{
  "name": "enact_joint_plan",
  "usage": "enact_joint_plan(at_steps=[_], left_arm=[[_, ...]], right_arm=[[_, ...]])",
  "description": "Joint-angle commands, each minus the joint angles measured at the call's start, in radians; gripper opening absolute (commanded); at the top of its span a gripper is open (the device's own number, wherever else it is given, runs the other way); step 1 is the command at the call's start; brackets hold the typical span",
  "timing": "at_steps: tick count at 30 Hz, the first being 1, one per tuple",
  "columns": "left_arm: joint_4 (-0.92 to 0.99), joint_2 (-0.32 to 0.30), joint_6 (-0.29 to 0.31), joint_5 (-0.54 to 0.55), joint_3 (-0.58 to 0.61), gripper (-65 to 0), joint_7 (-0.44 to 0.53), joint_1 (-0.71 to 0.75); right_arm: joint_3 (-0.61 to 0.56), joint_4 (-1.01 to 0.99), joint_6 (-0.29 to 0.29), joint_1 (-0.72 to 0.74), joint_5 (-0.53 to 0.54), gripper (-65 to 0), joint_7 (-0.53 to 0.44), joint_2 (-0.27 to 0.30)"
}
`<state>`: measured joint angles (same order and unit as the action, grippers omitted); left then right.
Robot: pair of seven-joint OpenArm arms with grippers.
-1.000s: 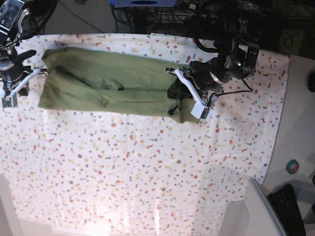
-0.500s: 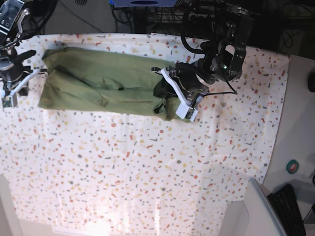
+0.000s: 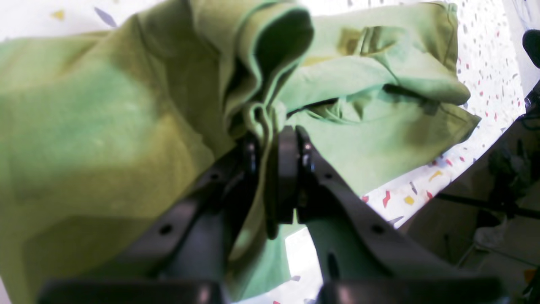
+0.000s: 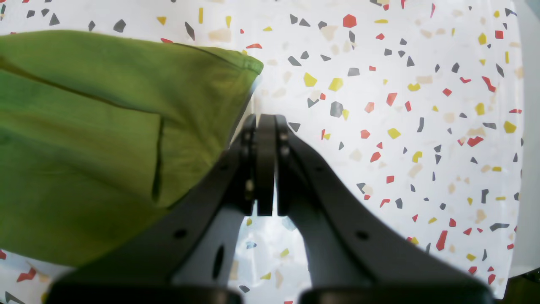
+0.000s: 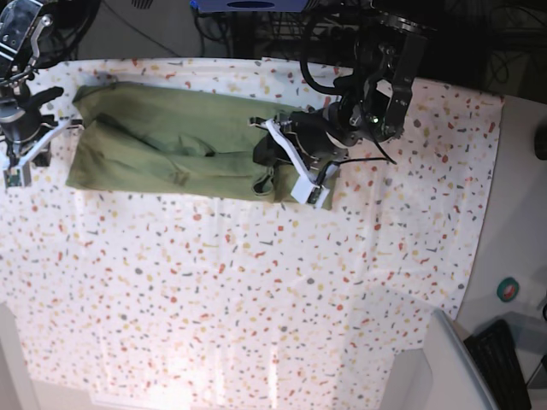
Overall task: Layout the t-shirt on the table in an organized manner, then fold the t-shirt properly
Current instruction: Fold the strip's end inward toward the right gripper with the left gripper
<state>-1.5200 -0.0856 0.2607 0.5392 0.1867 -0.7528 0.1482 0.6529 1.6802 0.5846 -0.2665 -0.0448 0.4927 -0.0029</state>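
The olive-green t-shirt (image 5: 171, 141) lies as a long band across the far side of the table (image 5: 256, 290). My left gripper (image 5: 286, 166) is shut on the t-shirt's right end, lifted and doubled back over the rest. In the left wrist view the fingers (image 3: 289, 169) pinch a bunched fold of the t-shirt (image 3: 105, 126). My right gripper (image 5: 26, 158) rests at the t-shirt's left end. In the right wrist view this gripper (image 4: 263, 126) is shut on nothing, right beside a corner of the t-shirt (image 4: 105, 126) on the speckled table (image 4: 400, 105).
Dark cables and equipment (image 5: 256, 26) run behind the table's far edge. A grey bin (image 5: 449, 367) and a keyboard (image 5: 500, 363) sit at the near right corner. A small teal disc (image 5: 508, 289) lies on the plain surface past the cloth's right edge.
My left gripper has carried the t-shirt's right end leftward, over the body of the shirt, so the band is shorter. The right arm has not moved.
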Motion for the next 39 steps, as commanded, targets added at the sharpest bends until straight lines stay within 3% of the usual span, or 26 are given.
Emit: enact_joint_plan(at_steps=[1,39], left_arm=[[-0.018,0.005,0.005,0.017,0.001,-65.0,0.014,-0.011],[-0.014,0.007,0.005,0.02,0.0,-65.0,0.016,-0.029]], right_arm=[[0.006,0.014,-0.004,0.005,0.012,-65.0,-0.022,0.01],[0.003,0.014,-0.004,0.008,0.012,-65.0,-0.022,0.008]])
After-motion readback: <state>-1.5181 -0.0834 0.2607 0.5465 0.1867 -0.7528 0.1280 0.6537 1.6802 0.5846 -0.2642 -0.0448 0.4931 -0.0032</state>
